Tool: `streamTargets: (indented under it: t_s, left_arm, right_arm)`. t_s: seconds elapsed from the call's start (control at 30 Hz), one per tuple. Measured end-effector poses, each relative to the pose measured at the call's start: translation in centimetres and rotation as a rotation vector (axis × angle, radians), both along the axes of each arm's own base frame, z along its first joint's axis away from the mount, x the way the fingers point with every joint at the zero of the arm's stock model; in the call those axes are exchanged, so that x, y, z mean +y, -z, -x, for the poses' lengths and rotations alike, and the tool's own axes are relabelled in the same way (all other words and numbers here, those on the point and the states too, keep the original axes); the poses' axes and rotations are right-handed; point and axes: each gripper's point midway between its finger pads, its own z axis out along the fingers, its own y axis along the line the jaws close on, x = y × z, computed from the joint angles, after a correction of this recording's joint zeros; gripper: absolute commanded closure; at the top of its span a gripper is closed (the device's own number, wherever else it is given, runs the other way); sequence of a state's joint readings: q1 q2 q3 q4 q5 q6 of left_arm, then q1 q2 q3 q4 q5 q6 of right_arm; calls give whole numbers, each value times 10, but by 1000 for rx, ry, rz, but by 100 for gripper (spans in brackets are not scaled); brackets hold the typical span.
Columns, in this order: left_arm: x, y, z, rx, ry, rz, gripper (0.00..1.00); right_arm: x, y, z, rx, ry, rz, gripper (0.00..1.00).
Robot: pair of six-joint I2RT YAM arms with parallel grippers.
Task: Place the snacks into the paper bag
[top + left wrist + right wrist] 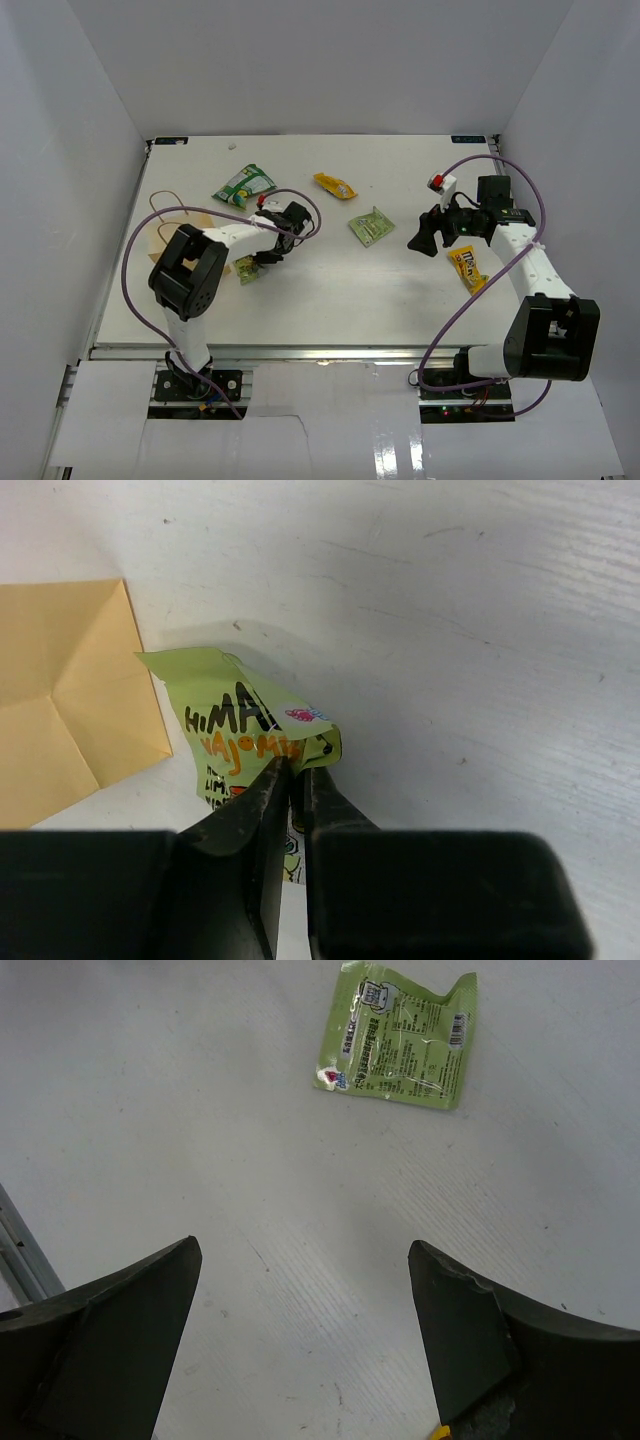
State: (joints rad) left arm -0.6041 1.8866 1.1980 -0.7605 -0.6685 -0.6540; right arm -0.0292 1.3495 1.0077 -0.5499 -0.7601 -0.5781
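Observation:
The paper bag [178,236] stands open at the table's left, its handles toward the back; its tan corner shows in the left wrist view [60,700]. My left gripper [258,258] [297,768] is shut on the small green packet [247,270] [245,730], just right of the bag. My right gripper [424,232] [300,1260] is open and empty over bare table. The pale green square packet [371,226] [400,1045] lies left of it. The yellow M&M's pack [468,267] lies beside the right arm. The green-and-white packet [243,183] and the orange-yellow wrapper [335,185] lie farther back.
White walls enclose the table [330,300] on the left, back and right. Purple cables loop from both arms over the table. A metal rail runs along the near edge.

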Motion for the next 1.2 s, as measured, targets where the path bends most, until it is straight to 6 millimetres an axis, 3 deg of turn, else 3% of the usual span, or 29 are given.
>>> streamTargets:
  t_s: [0.17, 0.3, 0.4, 0.53, 0.63, 0.8, 0.93, 1.03, 1.2]
  left_arm:
    - [-7, -5, 4, 13, 30, 66, 100]
    - [-24, -34, 0, -39, 73, 182, 100]
    - [-37, -78, -6, -132, 110, 289, 100]
    - [-51, -160, -16, -329, 139, 448, 100]
    - [-51, -218, -13, -471, 121, 558, 100]
    - [-33, -294, 3, -683, -29, 741, 100]
    - [-3, -334, 16, -831, -283, 859, 100]
    - [22, -347, 27, -931, -495, 926, 100]
    - [54, -338, 42, -1008, -749, 953, 100]
  right_arm:
    - [-1, 0, 0, 2, 5, -1, 10]
    - [-1, 0, 0, 1, 5, -1, 10]
    - [-1, 0, 0, 2, 5, -1, 10]
    - [-1, 0, 0, 4, 7, -3, 10]
    - [0, 0, 0, 6, 8, -6, 10]
    - [0, 0, 0, 13, 11, -13, 10]
    - [1, 2, -1, 25, 12, -19, 10]
    - [1, 2, -1, 28, 12, -20, 10]
    - [1, 2, -1, 26, 11, -23, 10]
